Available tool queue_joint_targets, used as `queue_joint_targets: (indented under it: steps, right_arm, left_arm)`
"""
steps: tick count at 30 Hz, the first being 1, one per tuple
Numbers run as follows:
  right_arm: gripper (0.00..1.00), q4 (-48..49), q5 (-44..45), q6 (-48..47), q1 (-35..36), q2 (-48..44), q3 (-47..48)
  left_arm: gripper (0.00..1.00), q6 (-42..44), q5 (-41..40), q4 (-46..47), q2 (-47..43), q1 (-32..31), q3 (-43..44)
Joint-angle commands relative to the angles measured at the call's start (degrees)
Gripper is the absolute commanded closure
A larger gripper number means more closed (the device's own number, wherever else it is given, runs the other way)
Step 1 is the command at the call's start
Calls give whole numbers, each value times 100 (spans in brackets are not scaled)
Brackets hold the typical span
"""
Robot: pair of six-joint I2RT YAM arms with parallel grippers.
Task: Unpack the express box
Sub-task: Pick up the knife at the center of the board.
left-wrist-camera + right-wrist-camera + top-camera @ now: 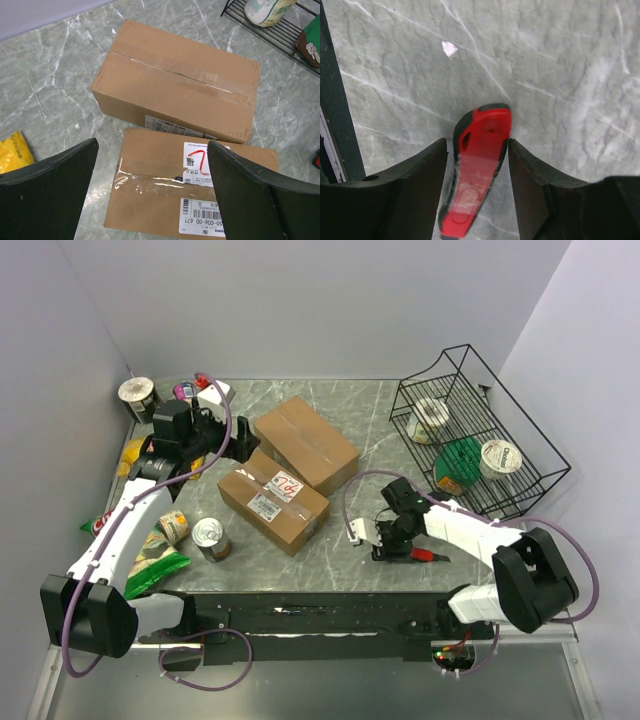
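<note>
1. Two sealed cardboard boxes lie side by side on the bench (360,405), a little left of its middle and touching or nearly so along their long sides.
2. The labelled box (273,499) is the one closer to the near edge. It carries a white shipping label with red scrawl, a barcode sticker, and clear tape along its top seam.
3. The plain box (306,444) sits just behind it toward the far edge, its flaps taped shut (one strip of tape runs down the centre).
4. The left claw (152,145) hangs above the two boxes with its fingers spread wide apart. It holds nothing and touches neither box.
5. The right claw (392,545) is down at the bench surface close to the near edge, right of the boxes and well apart from them.
6. Its fingers (415,180) stand on either side of a red-and-black cutter (480,165) that lies flat on the bench. They are close against it, but whether they are actually pressing on it cannot be told.
7. A black wire basket (490,495) stands at the far right corner with cups and a bowl inside.
8. A tin can (211,538) and a green snack bag (160,565) lie near the left edge.
</note>
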Motion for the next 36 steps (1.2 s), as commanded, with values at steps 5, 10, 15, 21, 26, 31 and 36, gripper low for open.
queue_joint_targets:
  steps: [5, 10, 15, 21, 26, 31, 36]
  right_arm:
    - [82, -125, 58, 224, 128, 354, 482]
    - [100, -809, -1044, 1049, 14, -182, 2505]
    - [100, -1339, -3446, 1838, -529, -104, 4593]
    - [100, 108, -5616, 3874, -1267, 133, 5466]
    - [100, 6721, -6753, 8274, -1366, -51, 4054]
    - [100, 6582, -6894, 8901, -1331, 256, 4699]
    - [100, 6897, -6991, 9215, -1313, 511, 5368]
  left_arm:
    - [4, -42, 234, 63, 9, -47, 130]
    - [3, -323, 515, 10, -26, -82, 200]
    - [3, -403, 1320, -95, 114, -134, 806]
    - [2, -516, 3334, 412, 246, -239, 1308]
    - [1, -1298, 4206, 1170, 659, -582, 1606]
    - [1, -2036, 4954, 2328, 1248, -828, 1800]
    - [1, -2740, 5367, 3086, 1845, -1180, 2133]
